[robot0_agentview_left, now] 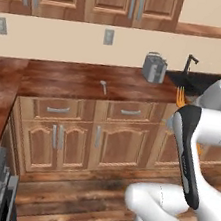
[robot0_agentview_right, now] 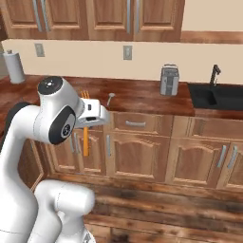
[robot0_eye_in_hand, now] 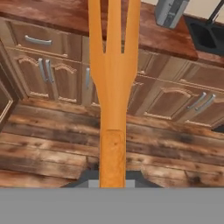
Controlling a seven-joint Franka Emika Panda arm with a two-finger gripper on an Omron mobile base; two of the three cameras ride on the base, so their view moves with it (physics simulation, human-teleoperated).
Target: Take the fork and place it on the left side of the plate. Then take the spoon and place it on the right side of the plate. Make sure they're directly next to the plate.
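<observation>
- While the jaws stand closed on the handle of the fork (robot0_eye_in_hand: 113, 87), the tines stick out far ahead of the gripper (robot0_agentview_right: 86, 124), and in the right base view the orange shaft runs both above and below the hand; such a long overhang on so thin a handle could, I judge, let the fork swivel in the grip if the arm swings fast.
- Because the fork is carried in the air out over the wooden floor (robot0_eye_in_hand: 48, 148), in front of the cabinet doors (robot0_eye_in_hand: 52, 74) and not over the counter (robot0_agentview_left: 77, 79), a slip here would send it to the floor, out of easy reach.
- Although the task needs the fork directly left of the plate, I cannot make out any plate in these views, so I cannot judge how far the arm or base must travel; a long move adds chances for the fork to shift.
- Up ahead of the jaws, on the counter, lies the spoon (robot0_agentview_right: 110, 98), pale and small; a low sweep of the tines across the counter could knock it away before its own turn.
- Farther ahead and to one side stand the toaster (robot0_agentview_right: 169, 79) and the sink (robot0_agentview_right: 216, 97); a wide swing toward them risks a bump.
- If the fork rolls in the grip, it may land tilted or touching nothing near the plate.
</observation>
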